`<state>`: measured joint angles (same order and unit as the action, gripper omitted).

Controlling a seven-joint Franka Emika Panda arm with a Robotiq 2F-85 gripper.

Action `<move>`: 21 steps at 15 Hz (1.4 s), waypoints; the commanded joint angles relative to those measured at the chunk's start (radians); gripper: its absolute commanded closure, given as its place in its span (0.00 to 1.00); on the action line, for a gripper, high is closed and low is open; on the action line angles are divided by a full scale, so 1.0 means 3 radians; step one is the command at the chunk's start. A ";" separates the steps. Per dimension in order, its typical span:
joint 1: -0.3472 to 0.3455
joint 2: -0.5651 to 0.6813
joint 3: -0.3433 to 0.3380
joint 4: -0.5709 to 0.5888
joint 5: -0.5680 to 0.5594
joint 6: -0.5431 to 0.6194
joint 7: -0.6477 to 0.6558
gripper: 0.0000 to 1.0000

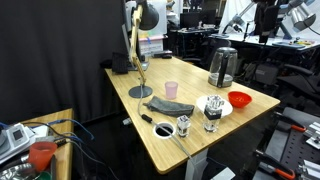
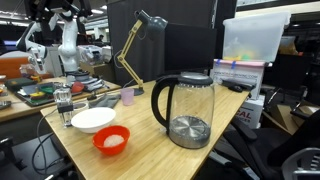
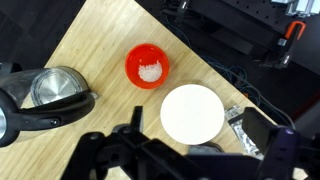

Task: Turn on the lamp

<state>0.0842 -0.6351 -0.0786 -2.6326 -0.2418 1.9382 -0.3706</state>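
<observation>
Task not started, by my judgement: lamp (image 1: 133, 55) stands unlit at 11 o'clock on the table (image 1: 195, 85) in an exterior view, gripper (image 3: 185, 155) hovers well apart over red bowl (image 3: 147, 67) and white plate (image 3: 192, 112), jaws fully open; reach and switch-press remain.

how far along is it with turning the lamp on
Nothing looks done: the lamp looks unlit in both exterior views. In hand: nothing; the gripper hangs open and empty above the red bowl and white bowl, near the kettle. Left: cross the table to the lamp and work its switch, which I cannot see.
</observation>
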 commanded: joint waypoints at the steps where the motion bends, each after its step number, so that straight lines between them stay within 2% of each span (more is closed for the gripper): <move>1: -0.0018 0.0001 0.0018 0.0004 0.0012 -0.0004 -0.0009 0.00; 4: 0.0123 0.0073 0.0083 0.0021 0.0109 0.0062 -0.0045 0.00; 9: 0.0571 0.0373 0.0413 0.0213 0.0471 0.0494 -0.0005 0.00; 11: 0.0680 0.0576 0.0547 0.0357 0.0525 0.0706 0.0039 0.00; 13: 0.0712 0.0779 0.0651 0.0486 0.0508 0.0906 0.0111 0.00; 14: 0.0700 0.0572 0.0647 0.0335 0.0500 0.0831 0.0102 0.00; 17: 0.0696 0.0774 0.0686 0.0457 0.0502 0.0894 0.0116 0.00; 21: 0.0693 0.0771 0.0680 0.0464 0.0502 0.0894 0.0116 0.00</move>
<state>0.3050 -0.4034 0.1131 -2.4948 -0.0976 2.2080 -0.3311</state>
